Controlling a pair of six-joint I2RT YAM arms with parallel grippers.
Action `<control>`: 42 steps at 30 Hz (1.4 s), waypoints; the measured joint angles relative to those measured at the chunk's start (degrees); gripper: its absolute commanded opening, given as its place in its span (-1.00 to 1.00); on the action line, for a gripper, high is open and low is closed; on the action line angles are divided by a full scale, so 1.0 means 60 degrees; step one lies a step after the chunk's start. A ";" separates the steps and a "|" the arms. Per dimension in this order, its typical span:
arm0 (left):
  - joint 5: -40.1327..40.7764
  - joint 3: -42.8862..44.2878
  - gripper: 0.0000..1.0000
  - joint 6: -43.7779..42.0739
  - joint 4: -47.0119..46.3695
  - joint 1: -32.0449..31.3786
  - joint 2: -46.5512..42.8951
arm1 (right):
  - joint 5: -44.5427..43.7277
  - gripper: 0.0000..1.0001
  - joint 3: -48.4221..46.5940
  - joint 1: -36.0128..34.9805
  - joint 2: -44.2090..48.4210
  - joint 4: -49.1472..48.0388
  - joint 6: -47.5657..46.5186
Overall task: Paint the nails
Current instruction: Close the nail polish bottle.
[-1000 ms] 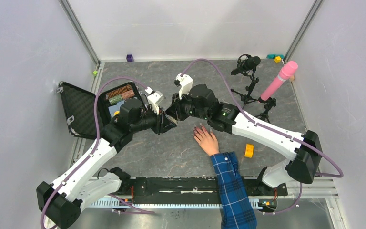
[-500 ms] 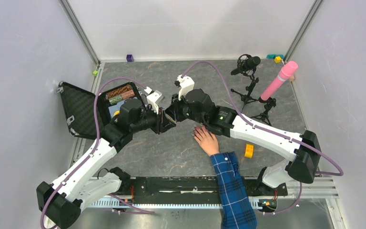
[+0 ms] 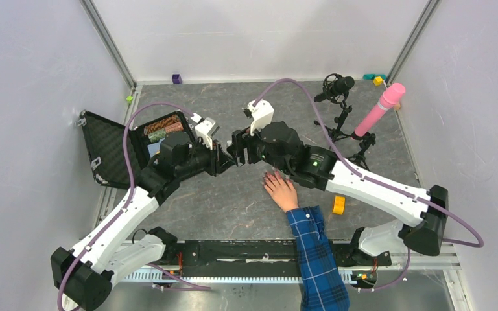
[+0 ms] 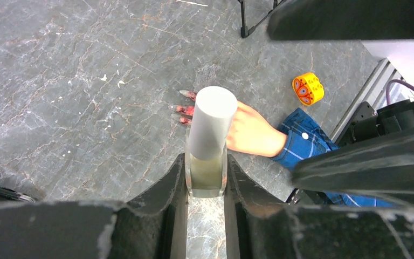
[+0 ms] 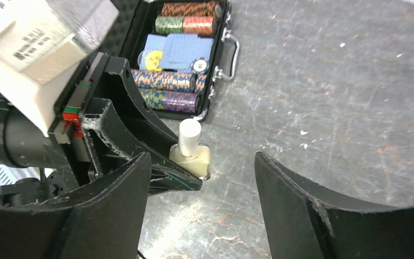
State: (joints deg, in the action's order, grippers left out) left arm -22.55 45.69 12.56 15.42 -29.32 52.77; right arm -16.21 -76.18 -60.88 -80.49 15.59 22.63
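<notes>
**My left gripper (image 4: pixel 206 170) clamps the bottle (image 4: pixel 211 121); right gripper (image 5: pixel 202 162) gapes**

Overhead, I see only the two tools nose-to-nose, left of the hand (image 3: pixel 280 188). My left wrist view reveals the nails (image 4: pixel 187 110), resting on the table (image 4: pixel 86 81) beyond the bottle's cap.

The left pincer (image 3: pixel 223 159) and right pincer (image 3: pixel 237 149) meet mid-surface; a plaid-sleeved hand (image 3: pixel 281 190) lies flat just beside the right arm (image 3: pixel 363 184).

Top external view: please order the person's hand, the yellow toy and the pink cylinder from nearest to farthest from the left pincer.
From the left pincer, shut on the small white bottle:
1. person's hand, just to its right.
2. yellow toy, further right, towards the front.
3. pink cylinder, far right, at the back.
</notes>
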 measured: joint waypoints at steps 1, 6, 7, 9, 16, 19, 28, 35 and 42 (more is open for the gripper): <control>-0.0004 0.0000 -0.96 0.0000 -0.0033 0.0000 0.0011 | -0.0127 0.60 0.0000 0.0007 0.0127 0.0007 -0.0091; -0.0015 0.0000 -0.96 0.0004 -0.0138 0.0000 0.0022 | -0.0113 0.72 0.0007 0.0612 0.0750 0.0066 -0.0368; -0.0022 0.0000 -0.96 0.0004 -0.0146 0.0000 0.0029 | -0.0062 0.76 0.0015 0.0780 0.0820 0.0066 -0.0382; -0.0069 0.0000 -0.96 0.0000 -0.0168 0.0000 0.0040 | 0.0441 0.82 0.0215 0.1443 0.1082 -0.0109 -0.0404; -0.0958 0.0000 -0.96 0.0004 -0.0492 0.0007 0.0117 | 0.3668 0.93 0.1705 0.3847 0.2153 -0.1348 -0.0408; -0.1916 -0.0004 -0.96 0.0025 -0.0907 0.0011 0.0157 | 0.5493 0.95 0.2255 0.4459 0.2433 -0.2288 -0.0350; -0.4586 -0.0004 -0.96 0.0579 -0.2175 0.0011 0.0492 | 1.0236 0.88 0.3111 0.5147 0.2677 -0.5632 0.0925; -0.5282 -0.0004 -0.96 0.0790 -0.2565 0.0011 0.0492 | 1.1329 0.80 0.3111 0.4794 0.2492 -0.6550 0.1439; -0.5544 -0.0004 -0.96 0.0903 -0.2721 0.0011 0.0492 | 1.1340 0.66 0.3078 0.4258 0.2011 -0.6164 0.1213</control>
State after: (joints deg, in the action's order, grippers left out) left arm -55.81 45.67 17.98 -0.91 -29.26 55.72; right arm 51.83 -57.71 -35.33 -68.42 -21.39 29.91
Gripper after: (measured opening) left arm 0.300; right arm 0.873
